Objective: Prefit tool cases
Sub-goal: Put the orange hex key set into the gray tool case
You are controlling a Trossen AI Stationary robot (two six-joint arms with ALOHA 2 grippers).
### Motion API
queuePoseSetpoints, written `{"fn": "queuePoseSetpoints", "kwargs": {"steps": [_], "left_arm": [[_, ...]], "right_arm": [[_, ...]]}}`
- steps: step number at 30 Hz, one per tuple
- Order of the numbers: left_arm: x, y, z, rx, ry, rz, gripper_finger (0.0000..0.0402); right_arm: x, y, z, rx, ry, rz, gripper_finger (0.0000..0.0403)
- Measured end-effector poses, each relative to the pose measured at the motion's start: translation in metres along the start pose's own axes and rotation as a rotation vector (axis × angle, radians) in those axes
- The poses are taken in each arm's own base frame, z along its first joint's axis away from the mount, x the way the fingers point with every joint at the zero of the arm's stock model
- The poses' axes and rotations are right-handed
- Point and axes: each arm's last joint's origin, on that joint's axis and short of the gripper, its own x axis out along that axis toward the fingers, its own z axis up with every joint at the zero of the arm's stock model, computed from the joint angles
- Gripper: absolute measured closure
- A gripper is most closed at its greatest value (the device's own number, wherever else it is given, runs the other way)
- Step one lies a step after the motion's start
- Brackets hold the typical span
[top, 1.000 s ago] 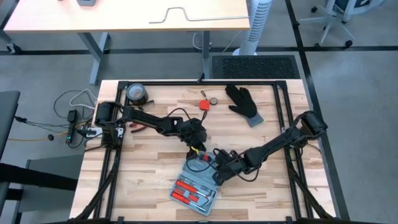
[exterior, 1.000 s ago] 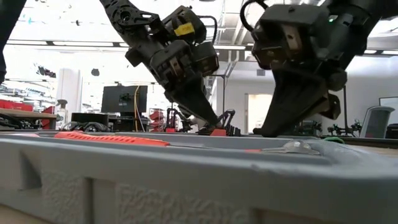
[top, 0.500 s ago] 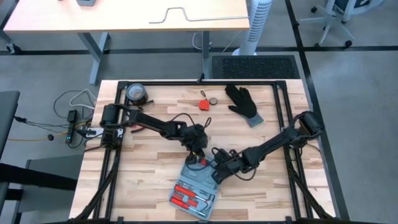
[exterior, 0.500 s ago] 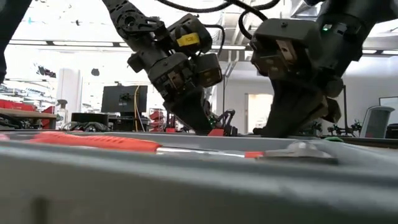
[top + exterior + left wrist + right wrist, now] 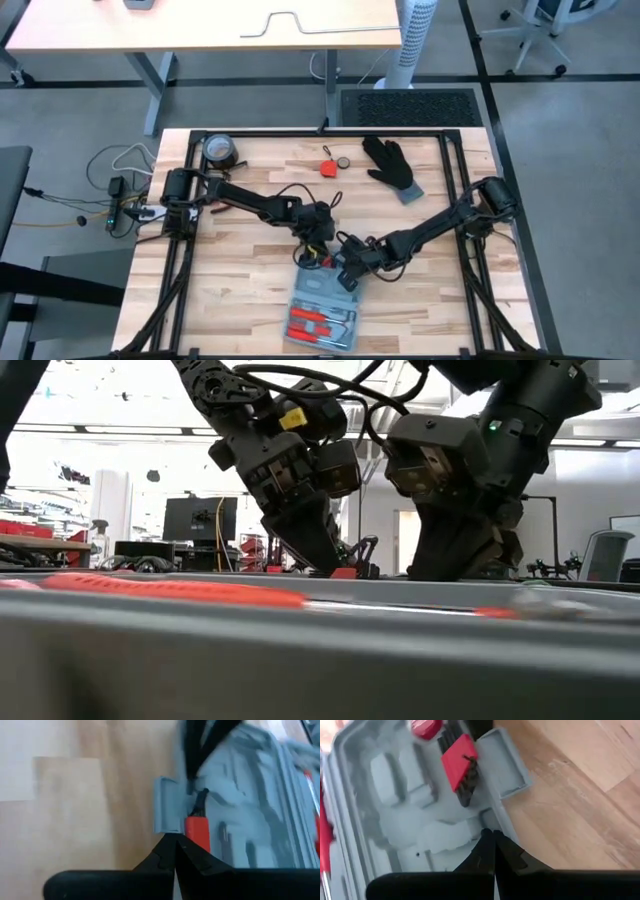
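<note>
The blue-grey tool case [image 5: 322,310] lies open on the table near its front edge. Its near half holds red-handled tools [image 5: 312,325]; its far half has grey recesses [image 5: 250,805] and a red bit holder [image 5: 461,756]. A small tab [image 5: 165,810] sticks out from the far half's edge. My left gripper [image 5: 320,256] and my right gripper [image 5: 347,272] are both shut and stand side by side at the case's far edge, the left one [image 5: 325,565] slanting down, the right one [image 5: 430,568] beside it. My left gripper's shut fingertips [image 5: 173,840] meet the rim of the case's far half [image 5: 176,827], right beside the tab. They come slanting down from the far side. The case lies flat on the table. My right gripper's shut fingertips [image 5: 489,836] sit on the far half's rim [image 5: 492,817], a little along from the tab [image 5: 507,765]. They slant down from the far right.
A black glove [image 5: 392,165] lies at the far right. A dark tape roll [image 5: 220,150] sits at the far left corner. A small red object [image 5: 328,167] and a small ring [image 5: 343,161] lie in the far middle. Bare wood lies left and right of the case.
Both grippers have moved toward the table's near edge, staying shut. The open case has slid toward the near edge ahead of them and turned, so that its sides now lie squarer to the table.
</note>
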Motion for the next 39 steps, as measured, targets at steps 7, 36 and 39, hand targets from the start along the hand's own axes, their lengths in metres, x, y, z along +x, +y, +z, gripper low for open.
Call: {"fn": "queuePoseSetpoints", "kwargs": {"steps": [7, 36, 39], "left_arm": [[0.005, -0.017, -0.001, 0.015, 0.015, -0.039, 0.0402], [-0.031, 0.019, 0.0, -0.021, 0.049, 0.217, 0.0401], [-0.031, 0.018, 0.0, -0.016, 0.049, 0.257, 0.0401]], "right_arm": [[0.0, -0.002, 0.0, -0.002, -0.001, -0.014, 0.0403], [0.026, -0.033, 0.05, 0.017, -0.036, 0.029, 0.0403], [0.027, -0.033, 0.052, 0.022, -0.039, 0.045, 0.0403]]}}
